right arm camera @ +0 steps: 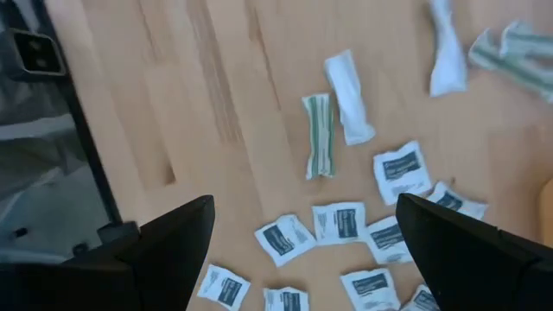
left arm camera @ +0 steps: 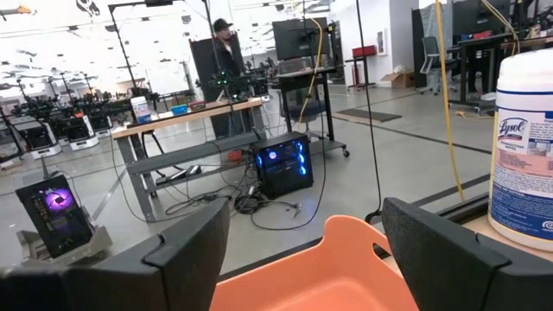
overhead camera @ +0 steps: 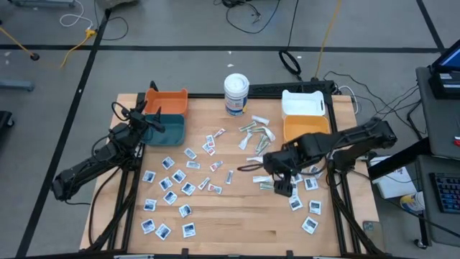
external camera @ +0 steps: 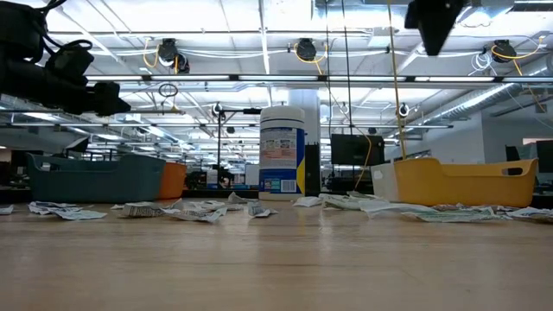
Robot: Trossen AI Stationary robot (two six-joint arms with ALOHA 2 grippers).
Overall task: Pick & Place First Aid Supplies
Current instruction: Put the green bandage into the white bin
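The first aid supplies point(overhead camera: 176, 176) lie flat and scattered over the wooden table: square white-and-blue sachets point(right arm camera: 338, 221) and narrow wrapped strips point(right arm camera: 319, 135). My right gripper point(right arm camera: 304, 207) hangs open above the sachets at the table's right, pointing steeply down, and touches nothing; in the high view it shows as my right gripper point(overhead camera: 280, 180). My left gripper point(left arm camera: 307, 225) stands open and level at the table's far left, over the orange bin point(left arm camera: 328, 276), with nothing between its fingers.
An orange bin point(overhead camera: 167, 101) and a teal bin point(overhead camera: 164, 128) stand at the far left. A white bin point(overhead camera: 303, 102) and a yellow-orange bin point(overhead camera: 305, 128) stand at the far right. A tall white tub point(overhead camera: 236, 92) stands at the far middle. Bare wood lies along the near edge.
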